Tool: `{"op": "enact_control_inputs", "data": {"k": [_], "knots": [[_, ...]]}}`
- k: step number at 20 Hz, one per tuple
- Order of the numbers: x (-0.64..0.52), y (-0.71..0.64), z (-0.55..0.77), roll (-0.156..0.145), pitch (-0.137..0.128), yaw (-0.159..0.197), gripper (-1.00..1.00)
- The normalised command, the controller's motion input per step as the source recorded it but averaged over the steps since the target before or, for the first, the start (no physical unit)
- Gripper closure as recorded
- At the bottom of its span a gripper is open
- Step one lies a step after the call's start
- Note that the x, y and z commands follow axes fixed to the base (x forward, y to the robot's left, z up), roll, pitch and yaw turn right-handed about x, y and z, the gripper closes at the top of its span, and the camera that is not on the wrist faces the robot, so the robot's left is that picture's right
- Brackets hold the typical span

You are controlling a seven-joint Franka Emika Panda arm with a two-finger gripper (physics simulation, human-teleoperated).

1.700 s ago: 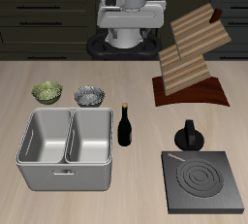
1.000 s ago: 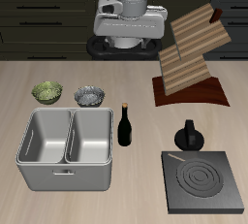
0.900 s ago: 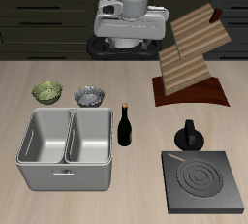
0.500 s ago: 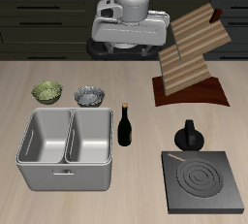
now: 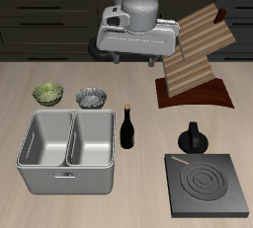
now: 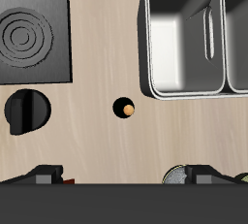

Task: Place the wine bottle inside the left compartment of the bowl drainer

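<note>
Nothing grasped yet: your whole task lies ahead.

Your gripper [image 5: 137, 52] hangs high with nothing in it; its jaws are spread. Below it, the wine bottle [image 6: 125, 109] stands upright on the counter [image 5: 138, 188], just beside the bowl drainer [image 5: 66, 177]; the left compartment [image 6: 184, 48] holds nothing.

A slim black wine bottle [image 5: 127, 129] with a light-orange cap stands upright, just beside the grey two-well bowl drainer [image 5: 67, 181], at its 3 o'clock.
</note>
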Motion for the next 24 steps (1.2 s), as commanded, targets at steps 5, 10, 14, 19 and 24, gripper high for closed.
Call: {"op": "enact_control_inputs", "data": {"k": [5, 10, 14, 19, 24], "knots": [[0.11, 0.07, -0.04, 0.001, -0.011, 0.015, -1.00], [0.12, 0.05, -0.07, -0.003, -0.007, 0.013, -1.00], [0.02, 0.01, 0.03, -0.004, -0.036, 0.012, -1.00], [-0.01, 0.00, -0.09, 0.003, -0.010, -0.018, -1.00], [-0.01, -0.01, -0.16, 0.009, -0.058, 0.079, -1.00]]}}
